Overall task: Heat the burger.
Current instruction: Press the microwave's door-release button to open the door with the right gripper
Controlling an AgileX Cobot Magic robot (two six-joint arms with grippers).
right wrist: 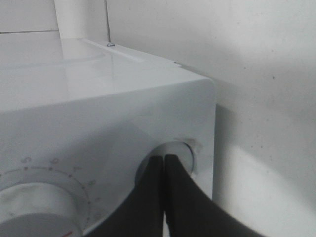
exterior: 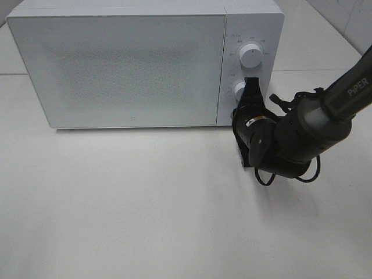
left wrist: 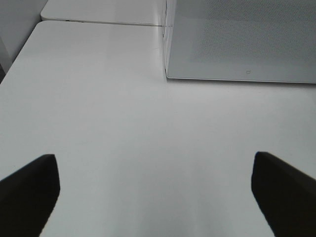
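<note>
The left gripper (left wrist: pixel 155 190) is held wide open above the table (left wrist: pixel 98 108). Right of centre, the right gripper (exterior: pixel 251 83) is shut, tips at the lower knob (exterior: pixel 239 91) of the microwave (exterior: pixel 116 64). No burger is seen; presumably it is shut inside. Dial-setting seems in hand: a knob turn is needed.

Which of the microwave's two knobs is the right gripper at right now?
The lower knob: the right gripper has its shut tips at it and partly hides it. The upper knob is fully in view, clear of the gripper.
</note>
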